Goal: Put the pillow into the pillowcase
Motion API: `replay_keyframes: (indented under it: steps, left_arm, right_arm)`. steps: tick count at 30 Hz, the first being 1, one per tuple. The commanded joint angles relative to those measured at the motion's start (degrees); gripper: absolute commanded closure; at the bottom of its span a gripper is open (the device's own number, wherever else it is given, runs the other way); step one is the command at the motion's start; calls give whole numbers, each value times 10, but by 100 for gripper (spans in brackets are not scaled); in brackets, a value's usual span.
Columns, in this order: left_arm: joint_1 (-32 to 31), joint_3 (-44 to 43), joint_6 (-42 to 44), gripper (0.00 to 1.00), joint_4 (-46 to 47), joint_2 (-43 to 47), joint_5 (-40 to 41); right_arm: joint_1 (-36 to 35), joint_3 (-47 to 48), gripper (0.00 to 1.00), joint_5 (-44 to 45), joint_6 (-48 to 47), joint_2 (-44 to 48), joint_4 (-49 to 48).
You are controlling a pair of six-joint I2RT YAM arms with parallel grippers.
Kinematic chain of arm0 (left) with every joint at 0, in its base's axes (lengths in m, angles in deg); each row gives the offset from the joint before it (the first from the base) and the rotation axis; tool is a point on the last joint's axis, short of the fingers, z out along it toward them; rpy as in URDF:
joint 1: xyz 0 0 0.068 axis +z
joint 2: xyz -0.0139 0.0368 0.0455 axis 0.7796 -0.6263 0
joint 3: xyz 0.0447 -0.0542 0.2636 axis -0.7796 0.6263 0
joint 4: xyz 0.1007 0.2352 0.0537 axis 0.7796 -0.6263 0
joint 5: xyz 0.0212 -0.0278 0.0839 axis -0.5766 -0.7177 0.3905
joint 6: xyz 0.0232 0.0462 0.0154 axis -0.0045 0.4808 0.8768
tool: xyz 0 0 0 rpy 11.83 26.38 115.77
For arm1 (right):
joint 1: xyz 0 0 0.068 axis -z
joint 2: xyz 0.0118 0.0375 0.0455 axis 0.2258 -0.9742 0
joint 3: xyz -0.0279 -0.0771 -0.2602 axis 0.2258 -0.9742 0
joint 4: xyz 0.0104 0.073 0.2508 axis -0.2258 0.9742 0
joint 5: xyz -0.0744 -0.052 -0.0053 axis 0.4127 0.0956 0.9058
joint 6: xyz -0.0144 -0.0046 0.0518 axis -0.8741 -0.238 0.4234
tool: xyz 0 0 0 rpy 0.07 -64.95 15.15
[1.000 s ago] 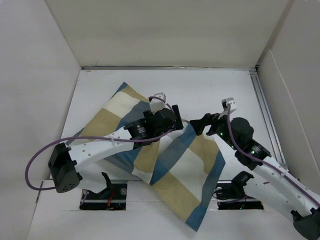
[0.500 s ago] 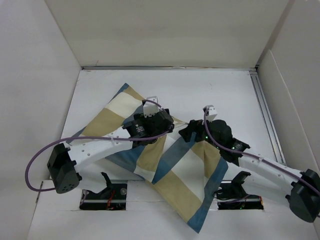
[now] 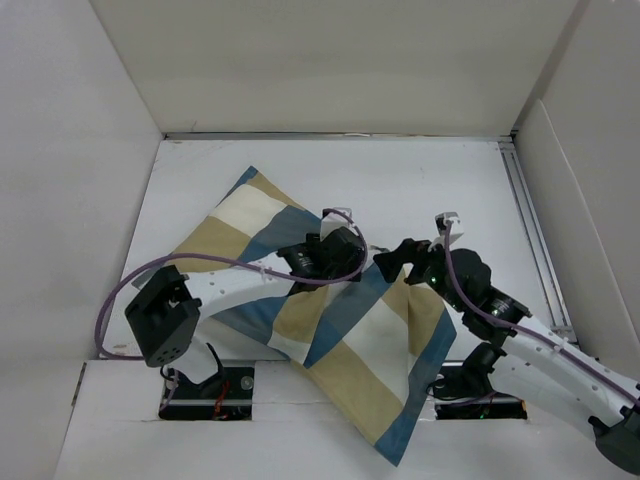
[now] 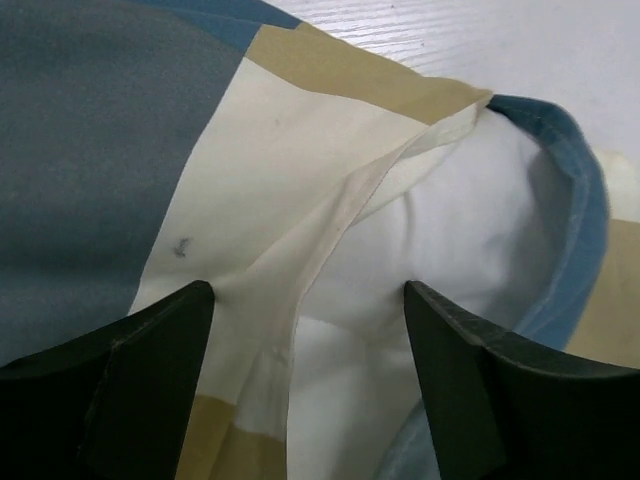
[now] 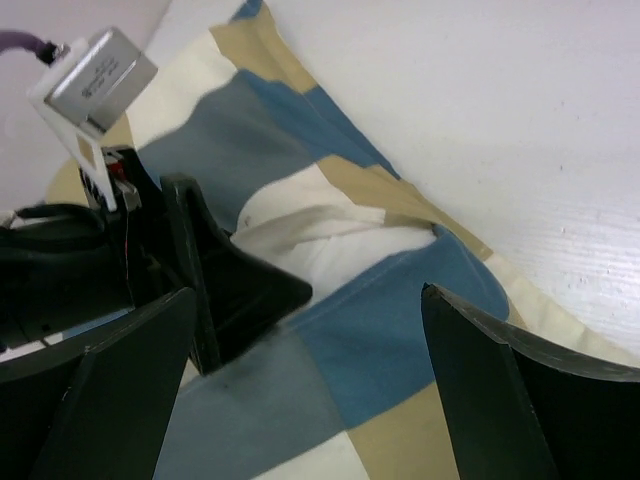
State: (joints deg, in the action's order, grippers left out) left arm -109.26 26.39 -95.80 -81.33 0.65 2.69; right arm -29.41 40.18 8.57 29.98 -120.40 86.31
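The checked pillowcase [image 3: 350, 350] lies slantwise across the white table [image 3: 420, 190], bulging with the pillow inside it. In the left wrist view the white pillow [image 4: 450, 230] shows through the case's mouth, under the cream hem [image 4: 330, 220] and a blue edge [image 4: 585, 220]. My left gripper [image 4: 308, 290] is open, its fingers [image 4: 150, 360] straddling that hem and resting on the fabric. From above, this left gripper [image 3: 352, 262] sits at the case's upper right edge. My right gripper [image 5: 308, 292] hovers open just above the blue check [image 5: 400, 330], beside the mouth and the pillow [image 5: 340, 255]. The right gripper [image 3: 390, 262] faces the left one closely.
White walls box in the table on three sides. A metal rail [image 3: 528, 230] runs along the right edge. Two cutouts at the near edge hold the arm mounts [image 3: 210, 385] [image 3: 478, 385]. A purple cable [image 3: 110, 320] loops off the left arm.
The left gripper came down onto the case's mouth. The right gripper swung in towards it, then eased back a little. The case's right corner shifted.
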Motion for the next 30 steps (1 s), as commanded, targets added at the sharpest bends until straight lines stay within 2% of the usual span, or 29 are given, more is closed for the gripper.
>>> replay_keyframes:
  steps: [1,2,4,5,6,8,15,18,22,23,25,26,30]
  left_arm:
    - [0,-38,7,30,-6,-22,14]
    - [0,-45,0,46,-20,-40,28]
    - [0,-59,-6,52,-45,-54,54]
    - [0,-59,-11,64,-52,-60,62]
    - [0,-59,-11,87,-52,-60,62]
    - [0,-64,-11,100,-52,-53,69]
    - [-5,-92,-5,100,-64,-8,69]
    - [-5,-92,9,100,-47,17,38]
    - [-5,-86,29,100,-3,52,-22]
    - [-5,-86,35,100,8,65,-35]
    - [-5,-80,40,100,27,76,-68]
    - [0,-74,40,100,27,83,-78]
    - [0,-74,45,100,39,94,-106]
  right_arm:
    - [-5,21,1,6,2,5,36]
    - [-5,21,1,6,2,5,41]
    - [-5,21,0,15,7,10,58]
    - [-5,21,0,21,7,10,71]
    - [-10,21,0,26,7,10,71]
    - [-10,16,0,45,12,10,77]
    - [-10,20,0,78,69,-78,93]
    - [-10,-16,0,63,82,-100,-1]
    - [-10,-28,30,41,95,-139,-109]
    - [-10,-28,43,31,95,-145,-123]
    - [-10,-15,57,19,86,-145,-140]
    - [-10,-9,100,19,79,-139,-140]
    - [-16,11,100,13,63,-124,-146]
